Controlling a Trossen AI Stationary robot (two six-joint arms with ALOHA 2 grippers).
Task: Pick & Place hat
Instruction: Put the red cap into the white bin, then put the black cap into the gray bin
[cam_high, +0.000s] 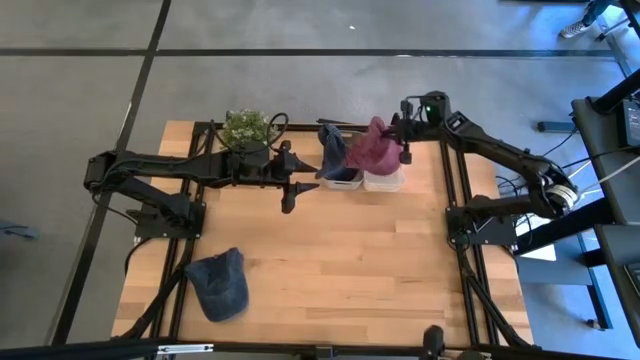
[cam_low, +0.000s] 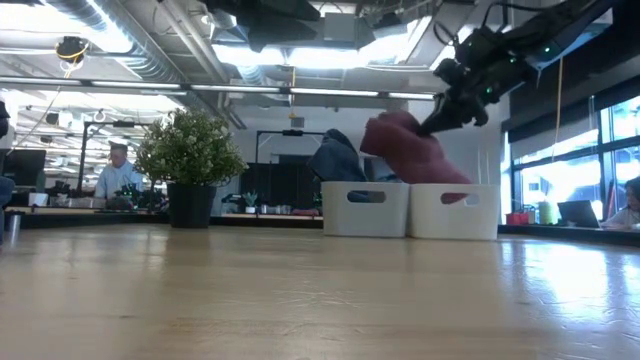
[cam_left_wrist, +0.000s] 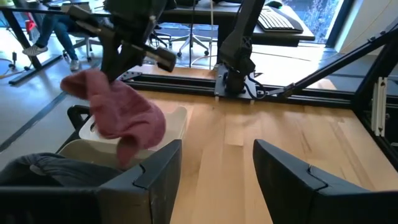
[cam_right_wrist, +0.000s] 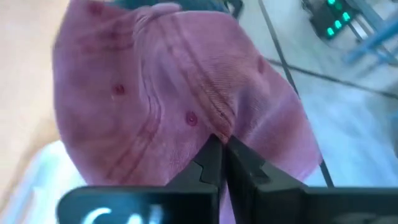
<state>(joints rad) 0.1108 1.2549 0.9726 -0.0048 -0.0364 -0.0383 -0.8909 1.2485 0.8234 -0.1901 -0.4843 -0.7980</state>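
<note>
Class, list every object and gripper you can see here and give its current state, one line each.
Pink fabric cap: held, hanging over the right white plastic bin.
Dark blue cap: resting in the left white bin.
Blue denim cap: lying on the wooden table.
Right gripper: shut on the cap.
Left gripper: open, empty.

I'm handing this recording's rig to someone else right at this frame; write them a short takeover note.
Right pincer: shut on the maroon cap, holding it above the right white bin at the table's far edge, cap partly drooping into it.
Left pincer: open, empty, hovering just left of the bins.
Left white bin: already holds a dark blue cap.
Another blue cap lies on the table near the front left corner.
Done: one cap binned. Left: release the maroon cap, then likely fetch the front one.
</note>
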